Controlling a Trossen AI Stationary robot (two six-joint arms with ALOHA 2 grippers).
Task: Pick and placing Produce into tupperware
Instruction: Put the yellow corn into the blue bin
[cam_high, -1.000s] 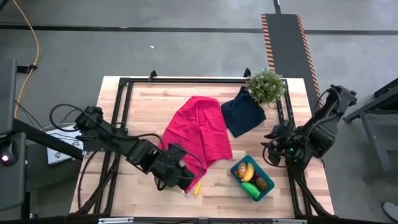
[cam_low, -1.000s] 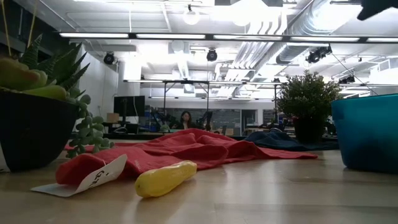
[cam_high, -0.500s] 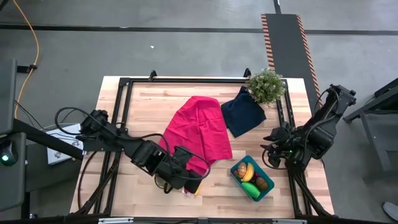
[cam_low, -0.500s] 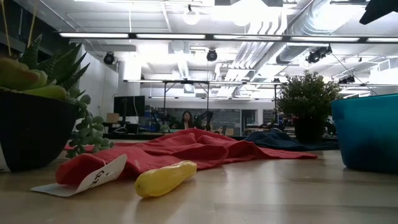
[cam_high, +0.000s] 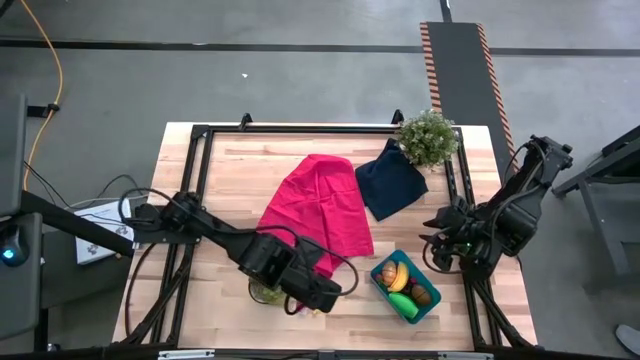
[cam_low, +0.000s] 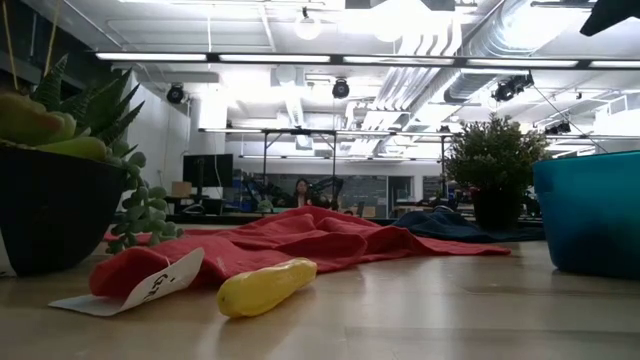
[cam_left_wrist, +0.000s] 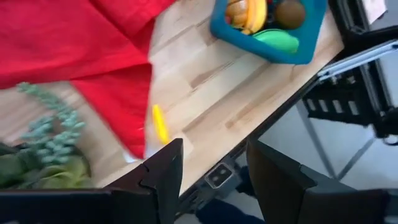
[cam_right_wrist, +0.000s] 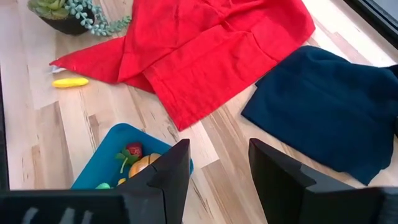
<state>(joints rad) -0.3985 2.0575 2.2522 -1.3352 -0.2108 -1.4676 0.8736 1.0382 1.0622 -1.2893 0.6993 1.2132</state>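
Produce lies in two places: one loose yellow banana (cam_low: 265, 287) on the bench (cam_high: 230, 160) by the red cloth (cam_high: 322, 205), under the left gripper (cam_left_wrist: 211, 165), whose fingers are spread and empty. Further right, the teal tupperware (cam_high: 432, 307) holds the other pieces. Beyond it, at the bench's edge, the right gripper (cam_right_wrist: 214, 168) has spread, empty fingers.

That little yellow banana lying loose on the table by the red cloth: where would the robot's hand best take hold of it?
Probably around its middle, from straight above. The yellow banana lies flat on the bare wood, long and slim, so fingers set across its narrow width should close on it well. The red cloth lies close on one side, and a white tag beside it, so straight down looks the clearest way in. The left hand is nearest.
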